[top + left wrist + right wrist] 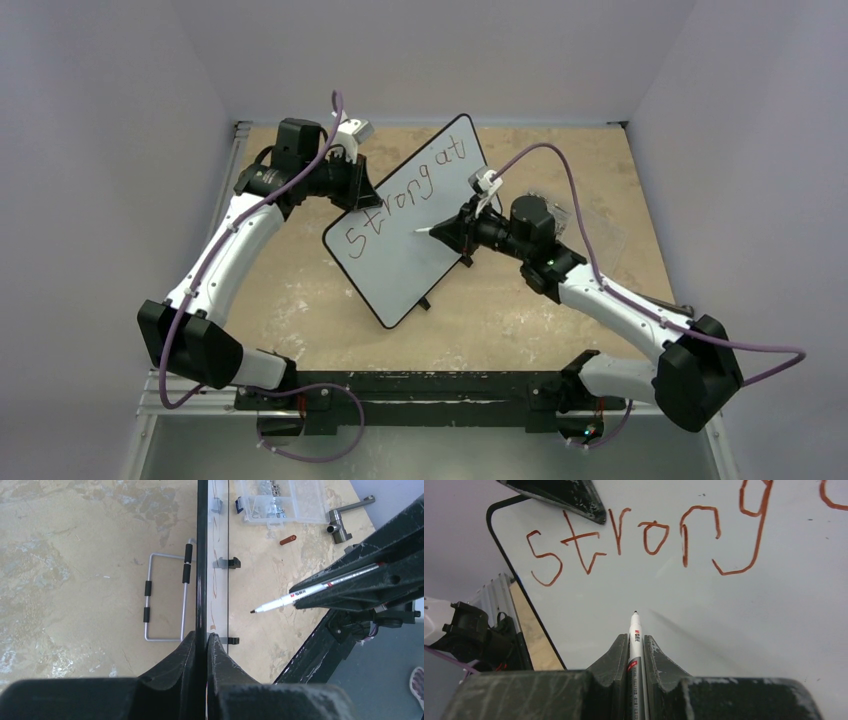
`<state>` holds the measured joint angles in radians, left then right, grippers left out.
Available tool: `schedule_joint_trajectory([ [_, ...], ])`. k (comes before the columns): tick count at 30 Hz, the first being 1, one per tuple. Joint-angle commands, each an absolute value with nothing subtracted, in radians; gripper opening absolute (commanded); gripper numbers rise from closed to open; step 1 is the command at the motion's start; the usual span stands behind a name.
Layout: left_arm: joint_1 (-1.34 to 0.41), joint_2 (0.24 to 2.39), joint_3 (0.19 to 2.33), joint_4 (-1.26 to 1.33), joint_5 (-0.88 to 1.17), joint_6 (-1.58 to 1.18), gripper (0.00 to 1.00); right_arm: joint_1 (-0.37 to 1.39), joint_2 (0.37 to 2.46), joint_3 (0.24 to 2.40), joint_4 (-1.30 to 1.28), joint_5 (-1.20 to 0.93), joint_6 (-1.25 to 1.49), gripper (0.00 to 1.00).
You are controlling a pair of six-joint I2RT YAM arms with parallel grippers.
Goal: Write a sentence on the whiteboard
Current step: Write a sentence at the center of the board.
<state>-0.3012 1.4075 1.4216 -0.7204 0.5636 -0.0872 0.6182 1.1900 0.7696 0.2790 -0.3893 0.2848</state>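
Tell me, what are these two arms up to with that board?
They are writing on it. The left end effector is clamped on the edge of the whiteboard, steadying it. The right end effector holds a marker, its tip just off the surface, below the writing. So far the reddish letters read "strong", with a couple more after that, so the sentence looks unfinished.
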Motion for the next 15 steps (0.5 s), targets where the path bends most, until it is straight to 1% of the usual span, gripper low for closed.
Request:
schedule_joint_trajectory([
  [1, -0.298, 1.391, 1.418, -0.685, 0.452, -0.039, 0.0, 0.667, 1.191, 0.76, 0.386, -0.415, 0.242, 0.0],
  [6, -0.298, 1.385, 1.414, -0.695, 0.4, -0.04, 0.0, 0.758, 1.217, 0.763, 0.405, -0.306, 0.224, 0.0],
  [15, -0.298, 1.398, 1.411, -0.714, 0.339, -0.04, 0.0, 0.88, 1.232, 0.742, 0.471, -0.254, 0.201, 0.0],
])
